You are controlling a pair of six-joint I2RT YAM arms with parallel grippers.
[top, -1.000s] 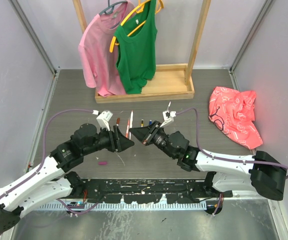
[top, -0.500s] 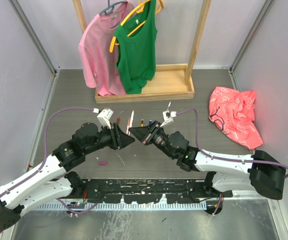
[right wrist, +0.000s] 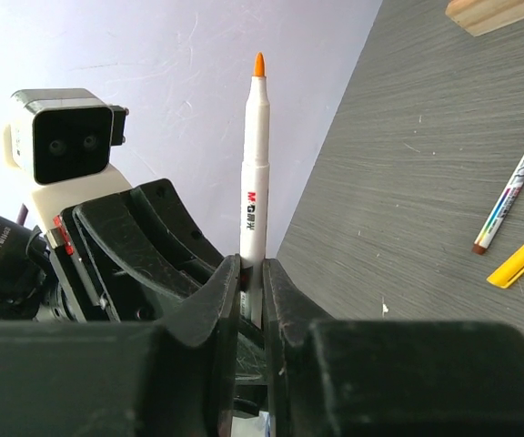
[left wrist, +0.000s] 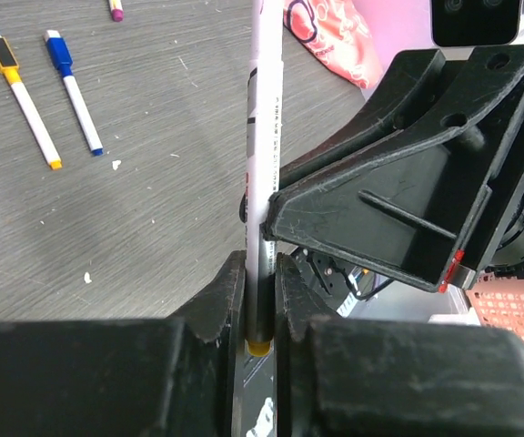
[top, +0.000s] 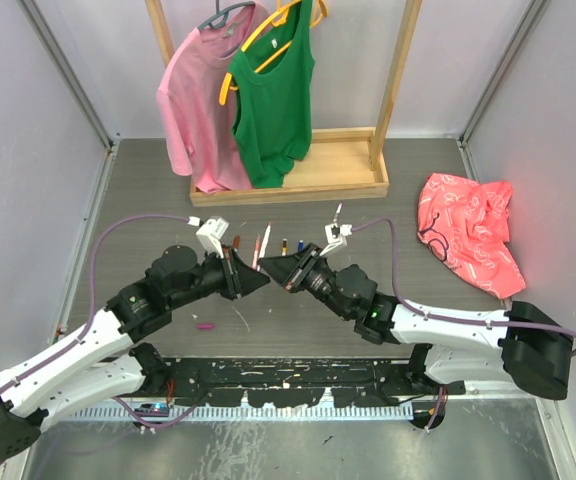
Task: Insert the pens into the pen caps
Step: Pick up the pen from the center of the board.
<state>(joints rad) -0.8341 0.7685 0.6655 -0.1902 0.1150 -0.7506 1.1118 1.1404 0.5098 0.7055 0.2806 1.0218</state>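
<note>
Seen from above, the left end effector (top: 258, 283) and right end effector (top: 270, 268) meet tip to tip over the middle of the table (top: 148, 200). Loose pens (top: 284, 243) lie just beyond them at 12 o'clock and a magenta cap (top: 205, 325) at 8 o'clock. A clothes rack (top: 288, 185) stands farther off at 12 and a coral cloth (top: 468, 230) lies at 3. In the left wrist view, the left fingers are clenched on the lower barrel of a white pen (left wrist: 264, 137), its yellow-orange butt poking out below. The right end effector pinches the same barrel just above. A yellow-capped pen (left wrist: 21, 100) and a blue-capped pen (left wrist: 73, 91) lie side by side on the table at 10 o'clock, apparently finished. In the right wrist view, the right fingers grip that pen upright with its bare orange tip at 12 o'clock. A brown-ended pen (right wrist: 517, 182) and a yellow cap (right wrist: 511, 264) rest on the table near 3 o'clock. The double grip looks like a handover, likely to free one arm to fetch a cap.
</note>
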